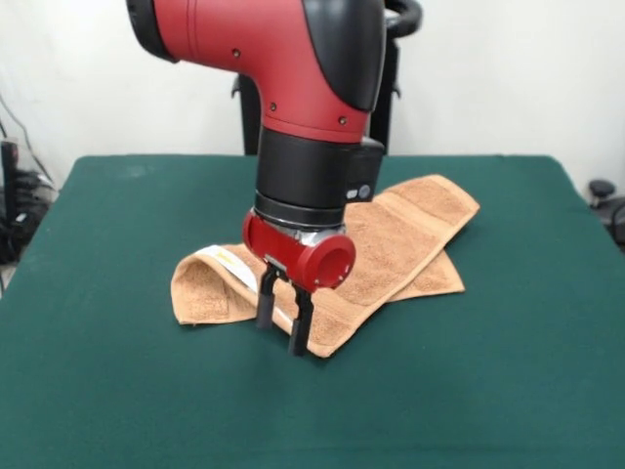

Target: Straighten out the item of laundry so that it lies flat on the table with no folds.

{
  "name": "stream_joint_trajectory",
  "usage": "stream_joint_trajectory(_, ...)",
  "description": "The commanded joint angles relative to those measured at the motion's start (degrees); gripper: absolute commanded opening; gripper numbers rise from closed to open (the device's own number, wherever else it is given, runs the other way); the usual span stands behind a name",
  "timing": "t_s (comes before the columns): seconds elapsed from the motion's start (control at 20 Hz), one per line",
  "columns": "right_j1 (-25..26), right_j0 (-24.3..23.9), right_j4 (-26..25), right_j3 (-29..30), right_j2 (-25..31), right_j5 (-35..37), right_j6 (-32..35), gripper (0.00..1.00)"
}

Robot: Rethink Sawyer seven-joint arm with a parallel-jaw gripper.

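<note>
Plainly, the towel (391,244) is not flat: it lies folded over itself near the middle of the table (117,391), running as a long band from its lower left end up to the right, with a second layer poking out beneath along the right side. At the left end the edge curls up and over in a loose loop, and a small white label (227,260) shows just inside that curl.

Terry like this should be light, soft and limp; it will likely drape and drag rather than slide stiffly, and the pile may cling a little to the green felt. A good hold would probably be a single top-layer corner or edge, not the doubled fold, so the layers can peel apart.

Down at the near edge of the towel hangs the gripper (283,324), its two dark fingers (265,303) parted by a narrow gap, tips at about cloth level. Whether they pinch any fabric cannot be told. Above it the red arm (283,59) blocks the towel's middle.
</note>
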Motion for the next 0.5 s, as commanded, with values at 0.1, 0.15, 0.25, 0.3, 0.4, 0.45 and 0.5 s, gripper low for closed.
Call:
stream_joint_trajectory(0.1, 3.4, 1.0, 3.1, 9.9, 8.5, 3.4, 7.0, 1.0)
stream_joint_trajectory(0.15, 3.2, 1.3, 3.4, 10.4, 8.4, 3.2, 7.3, 1.0)
stream_joint_trajectory(0.25, 3.0, 1.8, 3.8, 11.2, 8.1, 2.9, 7.9, 1.0)
stream_joint_trajectory(0.3, 2.9, 2.0, 4.0, 11.5, 7.9, 2.8, 8.2, 1.0)
stream_joint_trajectory(0.4, 2.8, 2.3, 4.5, 12.0, 7.8, 2.7, 8.4, 1.0)
stream_joint_trajectory(0.45, 2.7, 2.6, 4.8, 12.2, 7.6, 2.7, 8.7, 1.0)
stream_joint_trajectory(0.5, 2.6, 2.7, 5.0, 12.5, 7.5, 2.7, 8.8, 1.0)
